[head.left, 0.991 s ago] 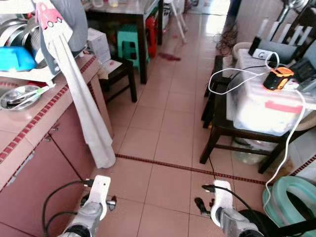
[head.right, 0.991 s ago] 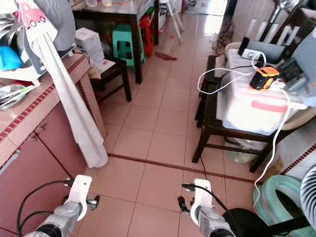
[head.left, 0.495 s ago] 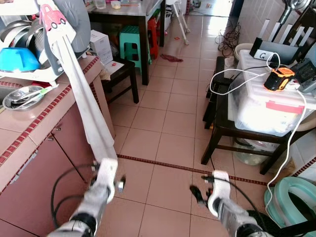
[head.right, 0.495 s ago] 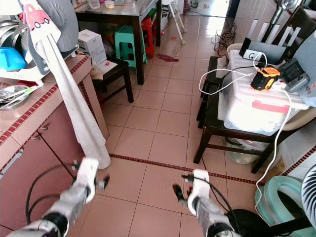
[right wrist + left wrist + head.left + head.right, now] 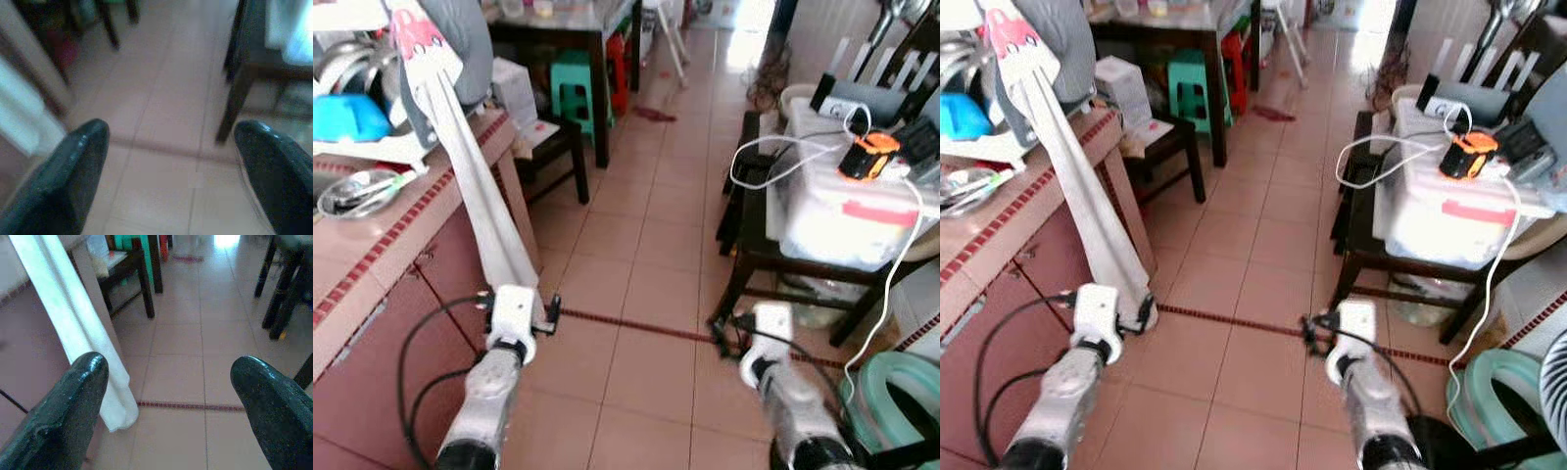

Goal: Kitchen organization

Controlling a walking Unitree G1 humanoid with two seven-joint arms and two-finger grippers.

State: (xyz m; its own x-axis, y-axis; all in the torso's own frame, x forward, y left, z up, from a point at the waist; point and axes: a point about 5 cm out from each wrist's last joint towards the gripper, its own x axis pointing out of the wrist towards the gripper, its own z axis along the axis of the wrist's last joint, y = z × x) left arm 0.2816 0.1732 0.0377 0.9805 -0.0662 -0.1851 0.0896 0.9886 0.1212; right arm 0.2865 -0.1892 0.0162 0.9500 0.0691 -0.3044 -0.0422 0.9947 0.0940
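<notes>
My left gripper (image 5: 168,396) is held out low w/ its two rounded black fingers (image 5: 63,416) spread wide apart, nothing between them. Just beside the one nearer the counter hangs a long white towel (image 5: 475,176): soft cloth, narrow, folded lengthwise, its rounded lower end close to the floor. It drapes down from a white dish rack (image 5: 372,147) up on the counter (image 5: 382,245), which has pinkish tile w/ a dark red mosaic strip along the edge and smooth pink cabinet fronts below. On the rack: a blue plastic basin (image 5: 347,117) and shiny steel bowls (image 5: 352,191).

My right gripper (image 5: 168,161) is also held low, apart from the left one; fingers likewise parted wide, empty. Ahead of both, glossy salmon floor tiles (image 5: 646,245), square, crossed by a thin dark red line (image 5: 190,406).

Near the right gripper, on its outer side, stands a dark wooden stool-like table (image 5: 754,255) bearing a translucent plastic storage box (image 5: 842,211) w/ a red tape strip, an orange-black device (image 5: 869,155) and a looping white cable (image 5: 773,162) on top. Lower down, a pale green plastic ring-shaped thing (image 5: 896,392).

Further off past the left gripper: small dark wood stool (image 5: 553,147), cardboard box (image 5: 514,88), green plastic stool (image 5: 573,88), red one (image 5: 615,59) beside it under a dark table (image 5: 568,24). View is somewhat blurred.
</notes>
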